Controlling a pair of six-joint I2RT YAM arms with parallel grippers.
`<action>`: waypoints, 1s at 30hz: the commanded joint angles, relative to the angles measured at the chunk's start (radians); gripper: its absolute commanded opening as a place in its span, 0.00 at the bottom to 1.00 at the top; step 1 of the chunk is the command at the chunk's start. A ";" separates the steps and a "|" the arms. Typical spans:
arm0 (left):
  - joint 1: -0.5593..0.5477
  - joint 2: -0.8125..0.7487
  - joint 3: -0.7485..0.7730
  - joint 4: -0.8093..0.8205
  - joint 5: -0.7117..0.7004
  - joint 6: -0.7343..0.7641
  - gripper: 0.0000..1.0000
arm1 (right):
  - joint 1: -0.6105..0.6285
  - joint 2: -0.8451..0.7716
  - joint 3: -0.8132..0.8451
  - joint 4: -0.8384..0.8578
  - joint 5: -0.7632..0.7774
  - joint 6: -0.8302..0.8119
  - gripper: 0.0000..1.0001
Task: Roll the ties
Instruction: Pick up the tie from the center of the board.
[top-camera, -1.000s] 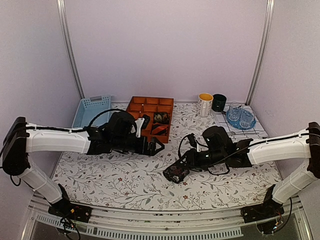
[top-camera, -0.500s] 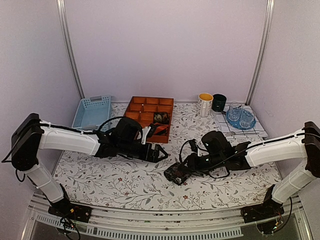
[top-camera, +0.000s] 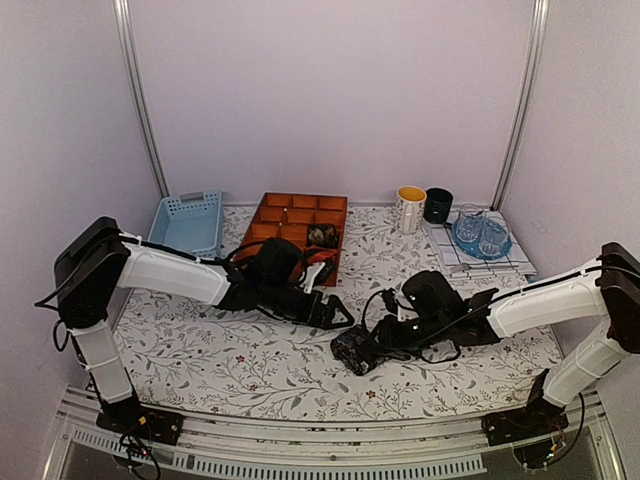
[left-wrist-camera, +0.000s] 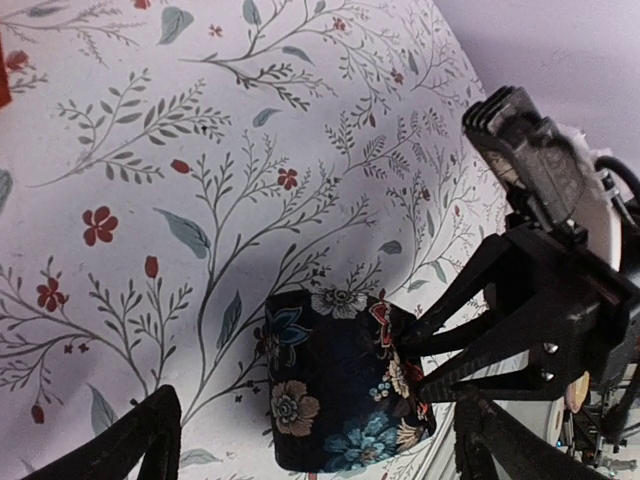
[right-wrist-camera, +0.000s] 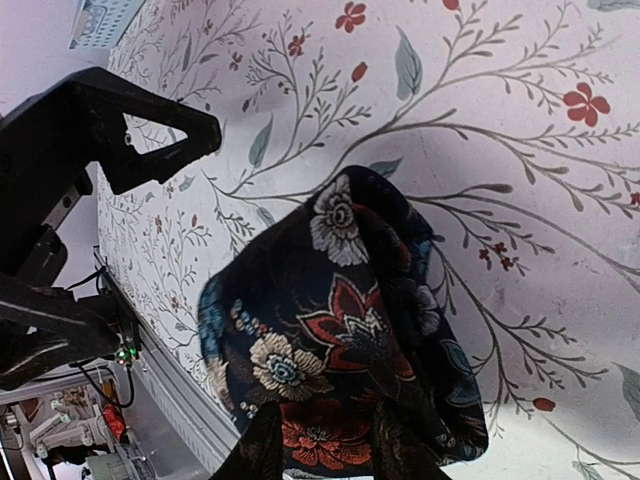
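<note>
A dark floral tie, rolled into a small coil (top-camera: 354, 350), rests on the flowered tablecloth at front centre. My right gripper (top-camera: 373, 340) is shut on its right side; in the right wrist view its fingers (right-wrist-camera: 258, 452) pinch the coil (right-wrist-camera: 340, 330). My left gripper (top-camera: 338, 314) is open just left of the coil, not touching it. In the left wrist view the coil (left-wrist-camera: 335, 385) lies between and beyond its spread fingers (left-wrist-camera: 140, 440). Two more coiled ties, a dark one (top-camera: 321, 235) and a red-and-black one (top-camera: 318, 259), sit in compartments of the orange tray (top-camera: 290, 212).
A light blue basket (top-camera: 186, 221) stands at the back left. A white mug (top-camera: 410, 208), a dark mug (top-camera: 438, 205) and glasses on a blue plate (top-camera: 481, 236) stand at the back right. Black cables trail from both wrists.
My left arm has swung right and forward from beside the tray, so its open gripper now sits next to the coil. My right gripper with the coil has shifted slightly nearer.
</note>
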 joint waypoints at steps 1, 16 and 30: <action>0.012 0.061 0.050 -0.003 0.098 0.004 0.92 | 0.004 0.061 -0.025 0.007 0.021 0.001 0.29; 0.019 0.048 0.040 -0.011 0.070 -0.022 0.89 | 0.005 -0.131 0.061 -0.149 0.068 -0.044 0.34; 0.033 -0.042 -0.032 -0.031 -0.011 -0.038 0.98 | 0.032 -0.297 -0.037 -0.136 0.011 0.137 0.57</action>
